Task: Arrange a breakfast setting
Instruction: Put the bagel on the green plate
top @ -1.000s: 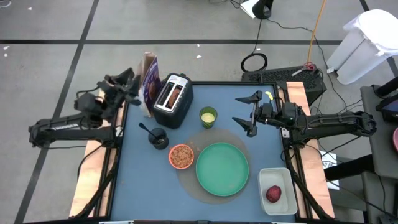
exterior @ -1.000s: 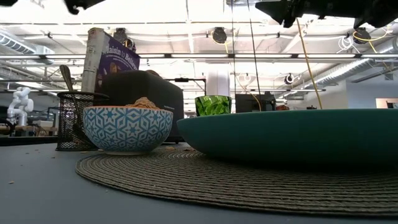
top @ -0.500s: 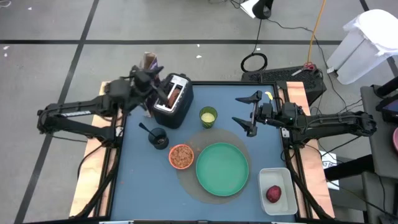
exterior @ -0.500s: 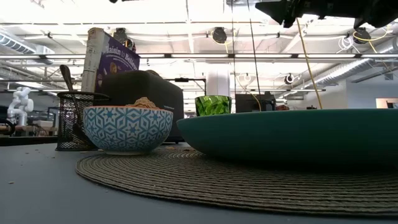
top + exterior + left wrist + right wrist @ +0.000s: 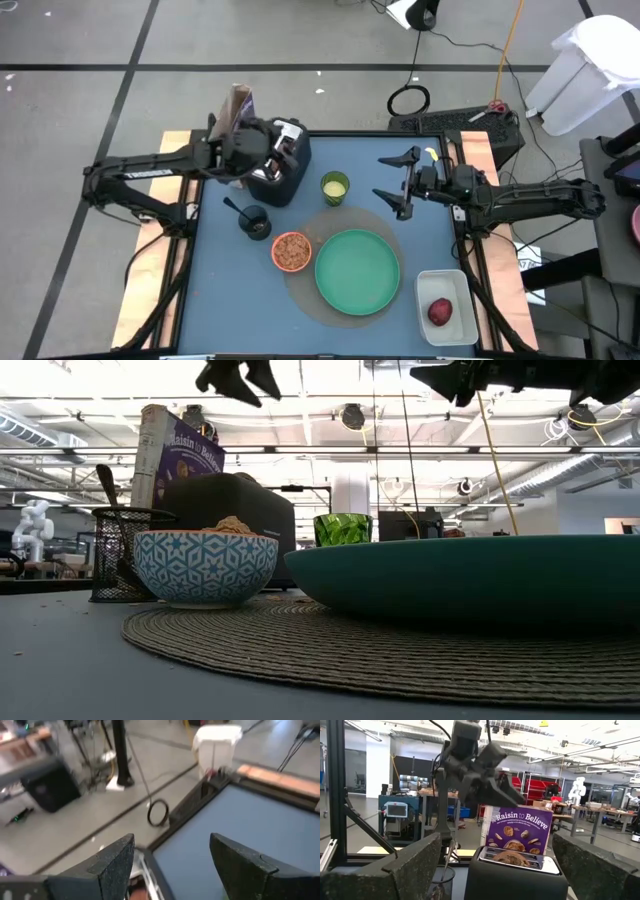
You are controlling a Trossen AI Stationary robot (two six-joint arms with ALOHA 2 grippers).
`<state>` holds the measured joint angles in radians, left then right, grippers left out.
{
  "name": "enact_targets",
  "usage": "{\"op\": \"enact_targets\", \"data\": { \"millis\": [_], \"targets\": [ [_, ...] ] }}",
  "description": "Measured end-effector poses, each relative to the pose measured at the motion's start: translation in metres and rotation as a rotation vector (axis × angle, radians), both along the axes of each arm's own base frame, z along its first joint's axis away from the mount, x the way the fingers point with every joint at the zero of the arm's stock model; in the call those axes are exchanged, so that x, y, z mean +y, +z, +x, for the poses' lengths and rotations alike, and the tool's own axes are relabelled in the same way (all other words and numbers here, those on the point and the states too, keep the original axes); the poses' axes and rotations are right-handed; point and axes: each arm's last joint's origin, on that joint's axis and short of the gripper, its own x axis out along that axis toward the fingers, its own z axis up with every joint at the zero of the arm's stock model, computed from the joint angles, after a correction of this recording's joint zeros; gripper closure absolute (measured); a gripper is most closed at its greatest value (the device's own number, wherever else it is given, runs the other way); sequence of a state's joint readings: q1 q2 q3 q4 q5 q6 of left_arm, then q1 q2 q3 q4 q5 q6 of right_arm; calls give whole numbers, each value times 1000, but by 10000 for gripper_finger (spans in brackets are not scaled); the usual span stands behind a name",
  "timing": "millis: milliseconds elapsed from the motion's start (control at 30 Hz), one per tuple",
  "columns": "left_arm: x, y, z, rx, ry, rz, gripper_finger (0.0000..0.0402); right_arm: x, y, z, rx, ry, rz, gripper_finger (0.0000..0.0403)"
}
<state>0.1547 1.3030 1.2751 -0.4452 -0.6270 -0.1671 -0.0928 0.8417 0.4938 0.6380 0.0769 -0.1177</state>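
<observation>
High view. The left gripper (image 5: pixel 283 153) hovers over the black toaster (image 5: pixel 279 163) near the tabletop's far-left corner, jaws parted and empty. The purple cereal box (image 5: pixel 240 120) stands at the far edge beside the toaster. The right gripper (image 5: pixel 397 186) waits above the far-right part of the tabletop, jaws spread wide and empty. The green plate (image 5: pixel 357 272) and orange bowl (image 5: pixel 291 251) sit on a round mat near the front edge; the dark-red fruit (image 5: pixel 440 312) lies in a white tub (image 5: pixel 424 285) at the front-right corner.

Low view. The bowl stands left of the plate; a spoon (image 5: pixel 108 488) stands in a mesh holder (image 5: pixel 126 555).

Left wrist view. Both fingers (image 5: pixel 116 865) are apart, gripping nothing.

Right wrist view. A bagel (image 5: pixel 510 858) sits in the toaster slot.
</observation>
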Motion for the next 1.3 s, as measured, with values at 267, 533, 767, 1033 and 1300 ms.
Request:
{"op": "enact_targets", "data": {
  "millis": [267, 533, 767, 1033, 1300],
  "targets": [
    [4, -25, 3, 95, 96, -124, 138, 0, 0, 0, 0, 0, 0, 28],
    [6, -45, 11, 137, 165, -207, 138, 0, 0, 0, 1, 0, 1, 28],
    [8, -54, 16, 162, 194, -230, 138, 0, 0, 0, 1, 0, 1, 28],
    [13, -71, 15, 239, 266, -262, 138, 0, 0, 0, 1, 0, 1, 28],
    [21, -82, 20, 281, 309, -246, 138, 0, 0, 0, 4, 0, 1, 28]
  ]
}}
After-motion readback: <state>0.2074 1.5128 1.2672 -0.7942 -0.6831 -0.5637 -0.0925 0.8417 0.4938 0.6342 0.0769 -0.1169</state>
